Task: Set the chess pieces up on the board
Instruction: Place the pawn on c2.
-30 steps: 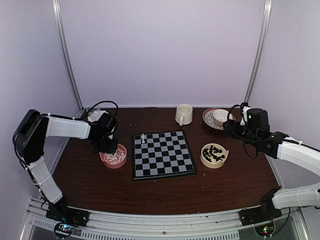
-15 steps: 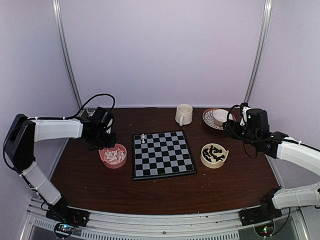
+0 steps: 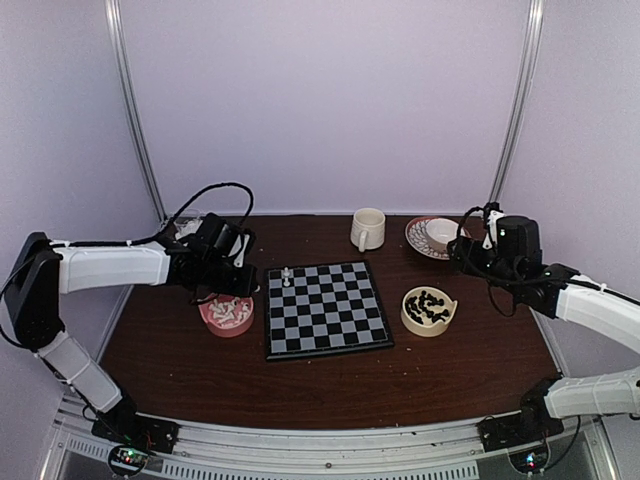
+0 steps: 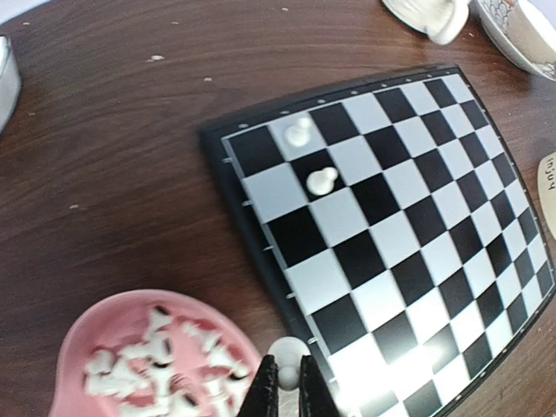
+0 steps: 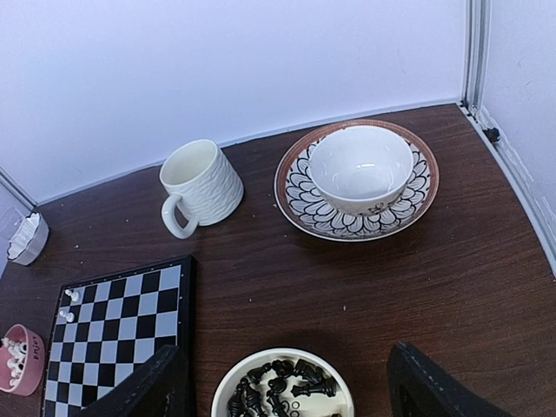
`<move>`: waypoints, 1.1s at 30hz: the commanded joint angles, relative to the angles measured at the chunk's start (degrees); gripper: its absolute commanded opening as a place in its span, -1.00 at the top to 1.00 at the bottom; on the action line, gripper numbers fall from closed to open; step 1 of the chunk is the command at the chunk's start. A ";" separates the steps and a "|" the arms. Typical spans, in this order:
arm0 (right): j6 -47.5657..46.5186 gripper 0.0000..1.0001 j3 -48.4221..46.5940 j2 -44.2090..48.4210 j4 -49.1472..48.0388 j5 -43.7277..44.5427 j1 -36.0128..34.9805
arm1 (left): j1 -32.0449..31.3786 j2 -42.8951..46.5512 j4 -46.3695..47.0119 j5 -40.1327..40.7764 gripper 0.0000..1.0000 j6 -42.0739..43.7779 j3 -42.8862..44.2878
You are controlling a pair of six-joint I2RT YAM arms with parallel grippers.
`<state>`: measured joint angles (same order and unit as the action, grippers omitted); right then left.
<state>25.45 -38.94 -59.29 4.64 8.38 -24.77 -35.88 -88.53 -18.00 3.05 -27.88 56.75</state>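
Observation:
The board [image 3: 325,307] of black and pale checks lies mid-table, also in the left wrist view [image 4: 391,217] and the right wrist view [image 5: 113,339]. Two white chess pieces [image 4: 323,180] stand on its far left corner [image 3: 287,277]. A pink bowl [image 3: 227,312] left of the board holds several white pieces [image 4: 148,369]. My left gripper [image 4: 287,382] is shut on a white piece [image 4: 288,352], hanging over the board's left rim beside that bowl. A cream bowl [image 3: 428,310] of black pieces [image 5: 282,387] sits right of the board. My right gripper [image 5: 287,382] hangs open above it, holding nothing.
A white ribbed mug [image 3: 367,229] stands behind the board. A patterned plate [image 5: 300,204] with a white bowl [image 5: 360,167] on it sits at the back right. A small pale container [image 3: 190,228] is at the back left corner. Walls close in the table.
My left gripper has lifted out of the pink bowl and moved right towards the board's edge, shut on a white piece. The right arm has stayed still.

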 commanded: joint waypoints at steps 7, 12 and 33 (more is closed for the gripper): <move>0.21 -0.65 1.24 0.98 -2.11 1.42 -0.37 | -3.67 -10.63 12.73 0.14 0.91 -4.35 5.48; 0.12 -0.65 1.48 1.13 -2.23 1.74 -0.36 | -3.76 -14.29 11.83 0.81 0.92 -1.18 7.56; 0.21 -0.66 1.37 -0.43 -2.62 1.31 -0.36 | -4.68 -22.75 2.51 3.13 0.90 3.32 16.99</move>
<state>25.45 -38.26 -59.27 3.16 9.04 -24.77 -40.25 -110.93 -14.59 4.99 -26.02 71.88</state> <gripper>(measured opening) 0.828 0.066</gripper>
